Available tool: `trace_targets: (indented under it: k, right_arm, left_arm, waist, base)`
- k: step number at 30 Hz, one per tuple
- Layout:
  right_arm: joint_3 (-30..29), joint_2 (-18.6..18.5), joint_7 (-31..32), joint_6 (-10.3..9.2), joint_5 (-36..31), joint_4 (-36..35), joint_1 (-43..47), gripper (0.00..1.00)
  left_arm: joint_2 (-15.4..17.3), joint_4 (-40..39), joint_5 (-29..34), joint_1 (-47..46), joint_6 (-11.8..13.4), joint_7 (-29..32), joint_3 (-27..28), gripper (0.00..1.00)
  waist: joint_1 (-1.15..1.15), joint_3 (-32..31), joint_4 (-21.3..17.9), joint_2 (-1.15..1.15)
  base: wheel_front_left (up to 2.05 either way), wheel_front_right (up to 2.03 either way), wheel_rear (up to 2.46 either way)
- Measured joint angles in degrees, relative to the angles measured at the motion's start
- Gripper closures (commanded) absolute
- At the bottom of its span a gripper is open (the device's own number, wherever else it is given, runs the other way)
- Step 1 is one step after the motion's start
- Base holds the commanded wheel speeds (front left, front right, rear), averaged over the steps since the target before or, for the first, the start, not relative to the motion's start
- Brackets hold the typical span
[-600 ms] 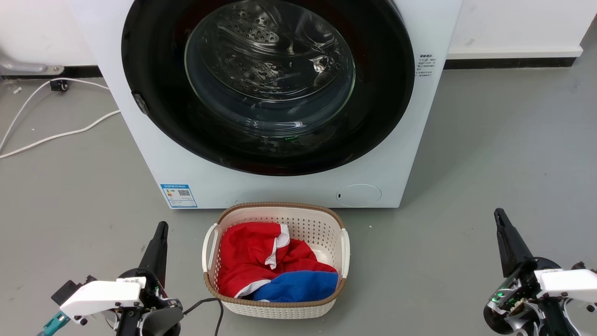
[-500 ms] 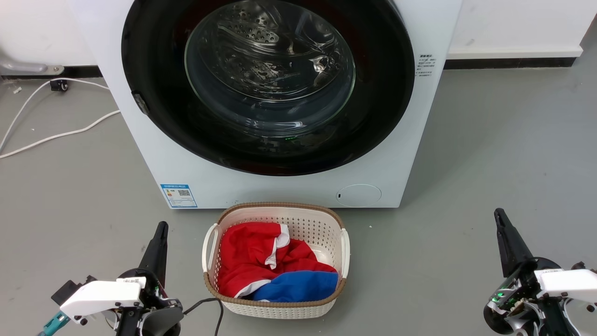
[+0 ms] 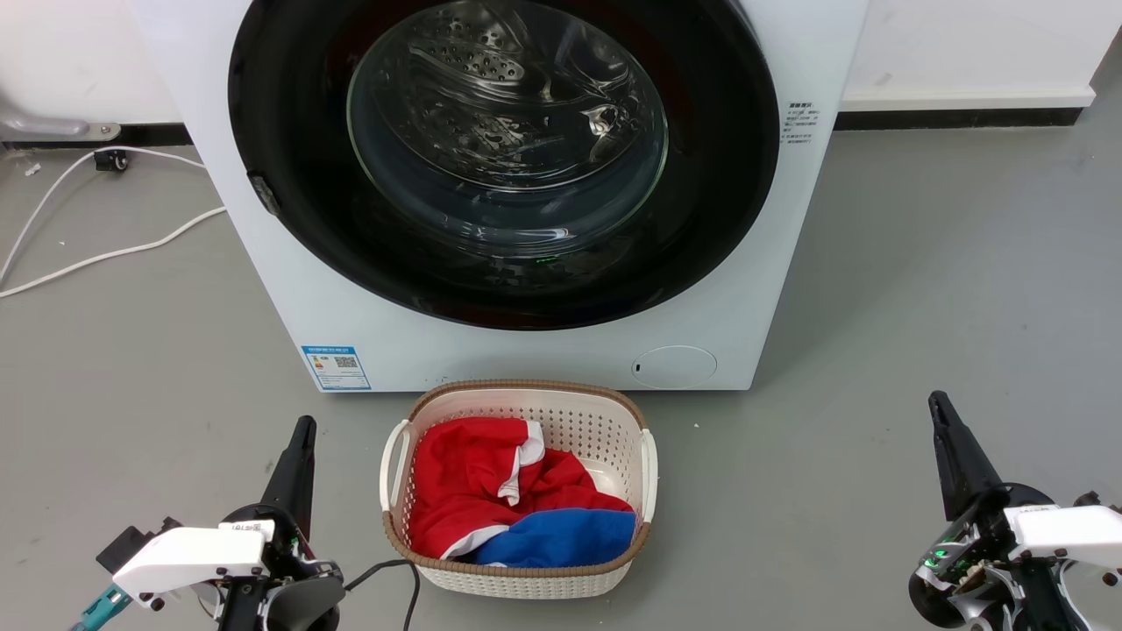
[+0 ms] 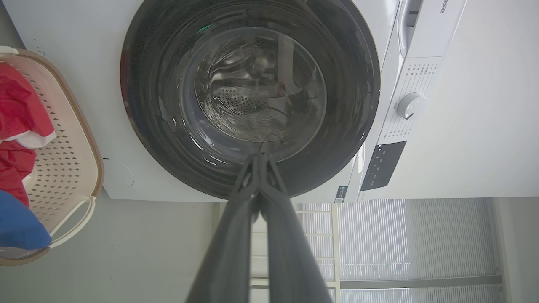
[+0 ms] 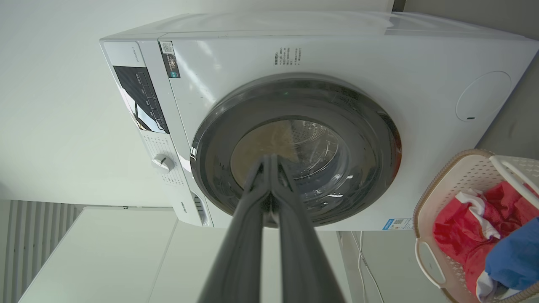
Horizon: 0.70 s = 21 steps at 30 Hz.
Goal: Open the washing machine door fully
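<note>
Against the pale wall, on grey floor (image 3: 920, 307): washing machine (image 3: 526, 355), white, its top cut off by the upper edge of the head view. Washing machine door (image 3: 289, 175), glossy black, round, lying shut and flat against the machine's front, nearly as wide as the cabinet; its upper arc is out of frame in the head view. Glass bowl (image 3: 504, 131) at the door's centre, clear, with the perforated steel drum seen only through it and broken up by reflections. Small grey fitting (image 3: 263, 193) at the door's left rim, too small to identify. Blue sticker (image 3: 336, 367) low left and round filter cap (image 3: 673, 366) low right on the front; the sticker's print is unreadable. Control dial (image 4: 410, 106) beside a dark panel, seen from the left wrist. Laundry basket (image 3: 517, 578), white, perforated, brown-rimmed, on the floor just in front of the machine and apart from it; it holds a red garment (image 3: 465, 491) with white trim and a blue garment (image 3: 561, 536) lying partly over it, their full shapes hidden. White cables (image 3: 88, 258) on the floor at far left, ends out of frame. Left gripper (image 3: 304, 427), low left, well short of the door, fingers pressed together at the tips with nothing between them, body cut by the bottom edge. Right gripper (image 3: 936, 403), low right, likewise apart from the door, fingers closed tip to tip on nothing
</note>
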Motion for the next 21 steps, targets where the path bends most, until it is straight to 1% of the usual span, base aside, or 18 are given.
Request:
trace_targets:
  k: [3, 4, 9, 13, 16, 21]
  right_arm:
    - [-0.01, 0.01, 0.01, 0.00, -0.02, 0.00, 0.00, 1.00]
    - [-0.02, 0.02, 0.01, 0.00, -0.02, 0.00, 0.00, 0.00]
    - [0.08, 0.27, -0.08, -0.10, -0.01, 1.98, 1.88, 0.00]
    - [0.01, 0.35, -1.10, -0.10, -0.56, 2.10, 2.70, 0.00]
    - [-0.33, 0.36, -2.01, -0.10, -2.82, 1.80, 2.88, 0.00]
    - [-1.21, 0.37, -3.33, -0.10, -8.64, 0.37, 3.50, 0.00]
  left_arm:
    - [0.00, 0.00, 0.00, 0.00, 0.00, 0.00, 0.01, 1.00]
    - [0.00, 0.00, 0.00, 0.00, 0.00, 0.00, 0.02, 0.00]
    - [-0.25, 2.11, 0.01, 1.93, 0.02, -0.20, -0.22, 0.00]
    - [-0.31, 1.70, 0.49, 2.53, 0.03, -1.30, -0.55, 0.00]
    - [-0.31, 1.24, 2.60, 2.54, 0.21, -2.11, -0.41, 0.00]
    - [-0.30, -0.37, 7.83, 2.57, 1.44, -3.38, -0.33, 0.00]
  waist:
    - [0.00, 0.00, 0.00, 0.00]
    - [0.00, 0.00, 0.00, 0.00]
    - [0.00, 0.00, 0.00, 0.00]
    - [0.00, 0.01, -0.01, 0.00]
    - [0.00, 0.02, -0.02, 0.00]
    - [0.00, 0.08, -0.04, 0.00]
  base:
    - [0.00, 0.00, 0.00]
    - [0.00, 0.00, 0.00]
    - [0.00, 0.00, 0.00]
    - [0.00, 0.00, 0.00]
    - [0.00, 0.00, 0.00]
    - [0.00, 0.00, 0.00]
